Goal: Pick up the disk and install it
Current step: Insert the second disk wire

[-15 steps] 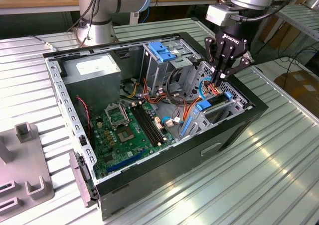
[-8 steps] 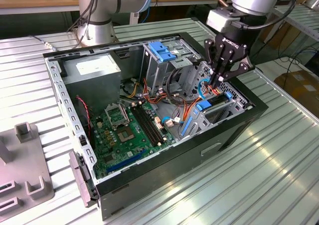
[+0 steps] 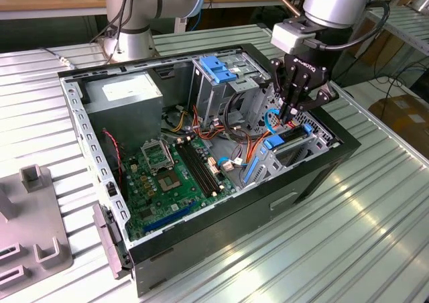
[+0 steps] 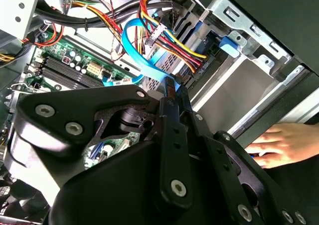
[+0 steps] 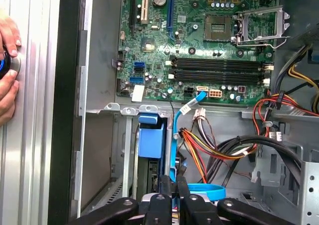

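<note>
Now, the black two-fingered gripper [image 3: 292, 108], fingers pinched nearly together around the blue-framed disk [image 5: 151, 140], seats it in the grey metal bay [image 3: 295, 149]; pressing straight inward seems called for.

Crowded around the end effector [image 3: 289, 110], lowered into the drive bay at the right end of the open computer case [image 3: 100, 175] in the exterior view. Hemmed in by a blue data cable [image 5: 175, 140], a bundle of red, yellow and orange power wires [image 5: 209, 145], and the blue drive carrier [image 5: 151, 138]. Open room over the motherboard [image 3: 171, 175], centre of frame. Bare ribbed counter [image 3: 348, 229] at lower right. A person's hand [image 4: 279, 144] resting just outside the case wall.
</note>
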Available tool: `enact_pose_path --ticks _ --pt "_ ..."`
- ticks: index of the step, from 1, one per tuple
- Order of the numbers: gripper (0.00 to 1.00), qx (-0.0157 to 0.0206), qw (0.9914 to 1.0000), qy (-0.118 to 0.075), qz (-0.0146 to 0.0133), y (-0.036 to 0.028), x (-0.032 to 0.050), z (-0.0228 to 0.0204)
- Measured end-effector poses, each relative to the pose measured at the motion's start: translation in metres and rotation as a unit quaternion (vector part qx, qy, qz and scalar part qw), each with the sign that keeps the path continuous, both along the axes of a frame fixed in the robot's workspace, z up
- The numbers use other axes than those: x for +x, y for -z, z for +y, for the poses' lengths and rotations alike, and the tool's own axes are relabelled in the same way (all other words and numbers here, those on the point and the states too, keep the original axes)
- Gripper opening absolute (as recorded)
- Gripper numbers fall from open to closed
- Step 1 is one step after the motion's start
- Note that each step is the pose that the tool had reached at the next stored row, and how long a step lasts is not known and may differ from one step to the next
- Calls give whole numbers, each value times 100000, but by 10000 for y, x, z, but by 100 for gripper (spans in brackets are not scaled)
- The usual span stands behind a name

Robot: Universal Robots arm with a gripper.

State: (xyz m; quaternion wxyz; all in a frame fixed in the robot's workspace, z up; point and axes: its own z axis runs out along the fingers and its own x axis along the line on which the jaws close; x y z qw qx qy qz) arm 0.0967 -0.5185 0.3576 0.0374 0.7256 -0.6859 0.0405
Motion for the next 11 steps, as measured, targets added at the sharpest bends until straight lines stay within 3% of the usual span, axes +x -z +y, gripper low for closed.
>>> enact_pose_path --ticks 3,4,6,11 --pt "16 72 100000 2 -1 3 -1 -10" --pt "16 128 100000 -15 -15 9 -6 -32" --pt "16 204 99999 -164 -282 15 -18 -78" --pt "16 463 99992 -507 -1066 25 -69 -117"
